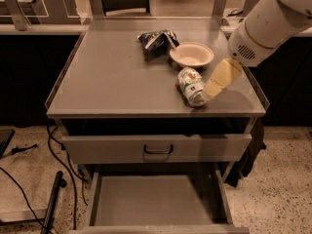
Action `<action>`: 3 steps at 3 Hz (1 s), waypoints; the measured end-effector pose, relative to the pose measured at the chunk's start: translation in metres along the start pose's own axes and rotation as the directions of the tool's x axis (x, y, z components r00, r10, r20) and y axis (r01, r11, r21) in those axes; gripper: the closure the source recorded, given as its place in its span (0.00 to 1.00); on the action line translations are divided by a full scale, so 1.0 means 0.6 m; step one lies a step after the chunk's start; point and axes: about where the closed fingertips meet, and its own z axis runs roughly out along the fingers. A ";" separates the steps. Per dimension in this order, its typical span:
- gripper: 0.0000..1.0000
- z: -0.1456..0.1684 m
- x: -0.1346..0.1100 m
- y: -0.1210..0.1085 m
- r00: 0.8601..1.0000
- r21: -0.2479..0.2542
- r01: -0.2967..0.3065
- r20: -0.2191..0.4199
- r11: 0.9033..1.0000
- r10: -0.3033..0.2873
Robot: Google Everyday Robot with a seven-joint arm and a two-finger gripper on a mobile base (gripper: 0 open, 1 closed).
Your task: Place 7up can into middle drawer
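Lying sideways, 7up can (191, 85) prob. light, stiff, slick, may roll; grab mid-body. Gripper (212, 87) at its 3 o'clock; open/closed can't tell.

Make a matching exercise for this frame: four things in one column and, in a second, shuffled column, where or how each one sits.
Things:
1. 7up can
2. bowl
3. snack bag
4. middle drawer

Places or states:
A. pulled open below the tabletop
B. crumpled at the back of the tabletop
C. lying on its side near the front edge
D. upright, between the snack bag and the 7up can

Pairs: 1-C, 2-D, 3-B, 4-A.

The gripper hovers just beside the 7up can.
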 end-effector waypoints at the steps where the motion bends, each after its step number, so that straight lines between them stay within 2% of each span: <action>1: 0.00 0.040 -0.017 0.002 0.999 -0.006 -0.050 -0.004 0.999 0.050; 3: 0.00 0.096 -0.038 0.023 0.989 -0.039 -0.149 -0.019 0.988 0.149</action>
